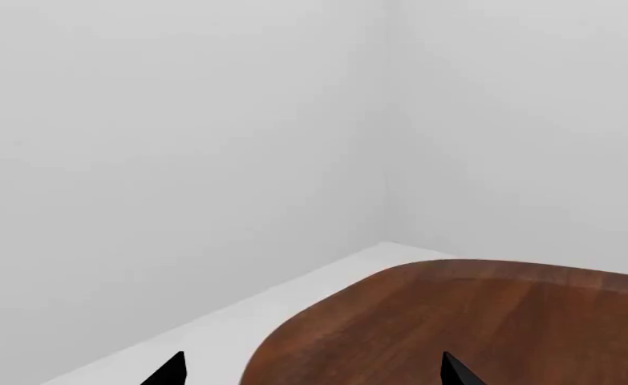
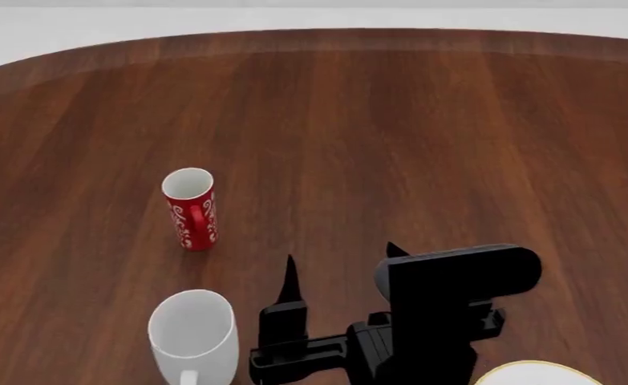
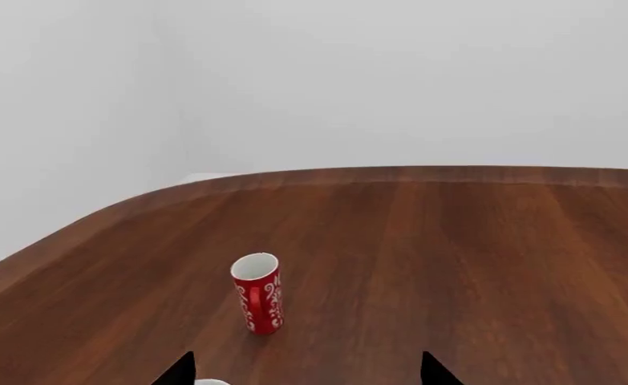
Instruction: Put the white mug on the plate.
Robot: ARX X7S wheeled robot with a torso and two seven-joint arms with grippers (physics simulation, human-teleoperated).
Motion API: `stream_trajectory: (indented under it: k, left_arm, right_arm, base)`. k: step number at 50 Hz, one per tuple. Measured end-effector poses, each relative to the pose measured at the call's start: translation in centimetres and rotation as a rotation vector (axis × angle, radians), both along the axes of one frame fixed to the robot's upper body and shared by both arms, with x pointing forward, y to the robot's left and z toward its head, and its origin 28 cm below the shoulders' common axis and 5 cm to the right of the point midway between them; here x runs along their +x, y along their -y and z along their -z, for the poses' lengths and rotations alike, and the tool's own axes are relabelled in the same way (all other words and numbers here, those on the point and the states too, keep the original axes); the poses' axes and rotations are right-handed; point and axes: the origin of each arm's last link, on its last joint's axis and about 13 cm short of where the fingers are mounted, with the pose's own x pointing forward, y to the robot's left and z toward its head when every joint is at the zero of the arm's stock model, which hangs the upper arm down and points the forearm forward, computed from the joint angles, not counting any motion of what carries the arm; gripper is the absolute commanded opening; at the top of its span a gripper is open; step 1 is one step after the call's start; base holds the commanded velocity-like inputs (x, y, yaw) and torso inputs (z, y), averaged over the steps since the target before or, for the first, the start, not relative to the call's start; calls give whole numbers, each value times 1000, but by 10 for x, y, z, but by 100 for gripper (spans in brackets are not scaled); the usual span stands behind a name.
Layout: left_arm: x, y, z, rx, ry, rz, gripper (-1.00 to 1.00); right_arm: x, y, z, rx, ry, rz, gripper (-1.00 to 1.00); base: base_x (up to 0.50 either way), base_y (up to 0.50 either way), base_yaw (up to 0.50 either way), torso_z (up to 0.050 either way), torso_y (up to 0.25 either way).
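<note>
The white mug (image 2: 194,333) stands upright at the near left of the table, its handle toward me. A sliver of its rim (image 3: 208,382) shows in the right wrist view beside one fingertip. The plate (image 2: 538,373) shows only as a gold-rimmed arc at the near right, mostly cut off. My right gripper (image 2: 342,263) is open and empty, just right of the white mug, pointing across the table; it also shows in the right wrist view (image 3: 306,370). My left gripper (image 1: 314,370) is open and empty over the table's rounded edge; it is out of the head view.
A slim red mug with white swirls (image 2: 192,210) stands upright beyond the white mug; it also shows in the right wrist view (image 3: 258,293). The dark wooden table (image 2: 399,120) has a curved far edge. White walls and floor (image 1: 185,337) surround it.
</note>
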Motion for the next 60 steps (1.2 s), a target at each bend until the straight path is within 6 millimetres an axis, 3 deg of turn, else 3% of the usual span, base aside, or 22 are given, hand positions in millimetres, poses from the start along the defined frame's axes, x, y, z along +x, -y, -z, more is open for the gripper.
stream_trajectory:
  k: [26, 60]
  left_arm:
    - [1, 1, -1, 13, -15, 4, 100]
    - [1, 0, -3, 29, -19, 5, 100]
  right_arm:
    - [-1, 1, 1, 8, 1, 3, 100]
    - [-3, -2, -1, 4, 2, -18, 100]
  base:
    - [3, 0, 0, 0, -24]
    - [-1, 0, 0, 0, -219]
